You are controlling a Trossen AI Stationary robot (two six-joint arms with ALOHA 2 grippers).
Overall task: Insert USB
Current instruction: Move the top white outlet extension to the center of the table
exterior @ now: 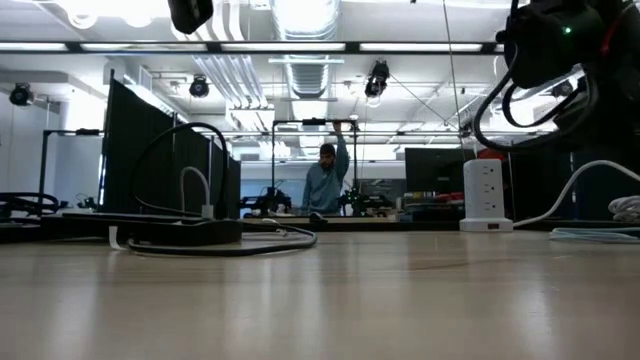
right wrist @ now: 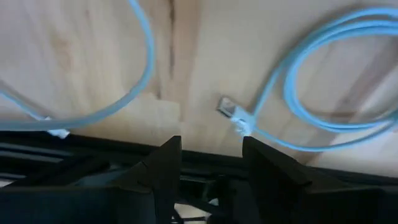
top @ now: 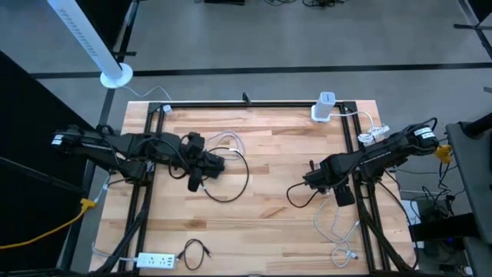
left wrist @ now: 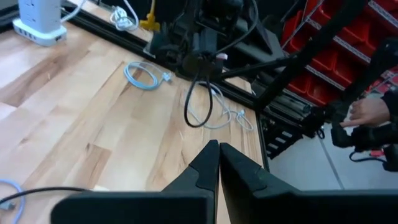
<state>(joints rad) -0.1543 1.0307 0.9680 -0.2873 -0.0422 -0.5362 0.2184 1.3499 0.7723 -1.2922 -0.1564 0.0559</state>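
A pale blue-white cable lies in loops on the wooden table, its small USB plug flat on the wood. My right gripper hangs open over it near the table's right edge, fingers pointing steeply down, with the plug just beyond the gap and untouched. In the high view this gripper is close to a white cable. My left gripper is shut on nothing, raised over the table's left half. A white power tower stands at the far right.
A black cable loop and a white cable lie beside the left gripper. A white power strip and a small black cable lie at the near left. Black rails frame the table. A person stands far behind.
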